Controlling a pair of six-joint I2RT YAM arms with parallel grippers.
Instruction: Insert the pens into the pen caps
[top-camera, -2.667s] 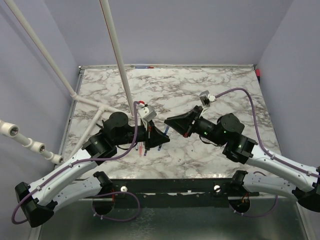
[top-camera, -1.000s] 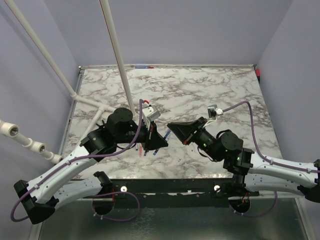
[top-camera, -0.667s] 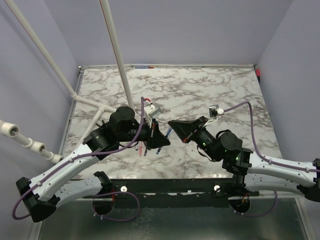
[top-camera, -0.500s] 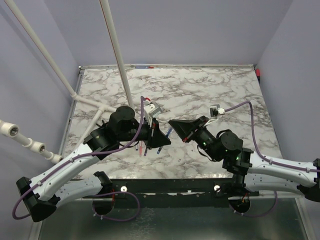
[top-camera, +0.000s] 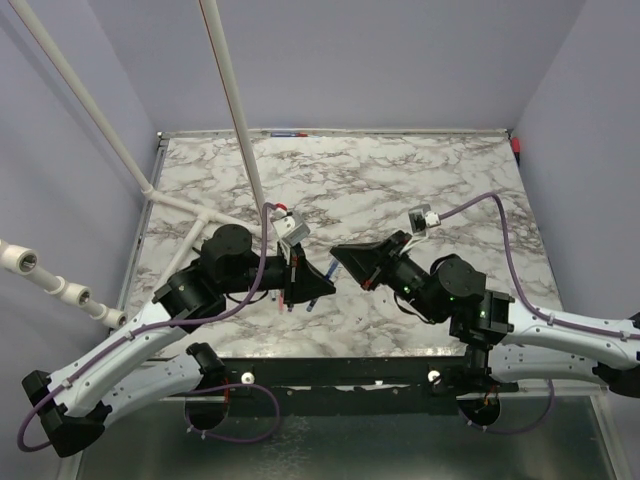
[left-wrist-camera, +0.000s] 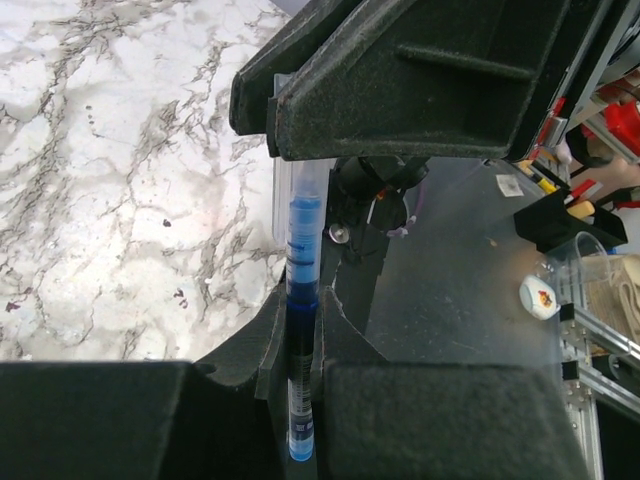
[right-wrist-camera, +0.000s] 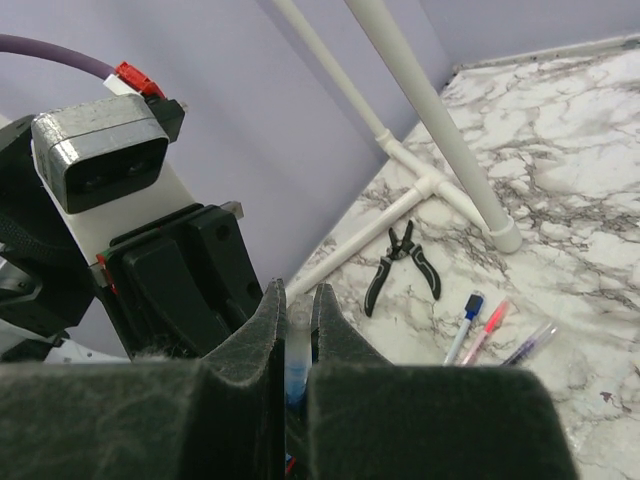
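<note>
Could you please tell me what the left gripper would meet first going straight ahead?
Probably the right gripper, directly ahead and shut on the translucent plastic pen cap at the tip of the blue pen in the left gripper.

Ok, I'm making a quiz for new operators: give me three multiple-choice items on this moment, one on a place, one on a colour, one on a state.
1. Where do the pliers lie? A) on the marble table by the white pipes B) in a claw C) off the table
2. What ink colour has the pen in the left claw? A) red B) blue C) green
3. How is the left claw? A) wide open B) shut on the pen C) out of view

1A: they rest beside the pipe foot. 2B: blue shows through the clear barrel. 3B: its fingers pinch the barrel, while the right claw pinches the clear cap.
</note>
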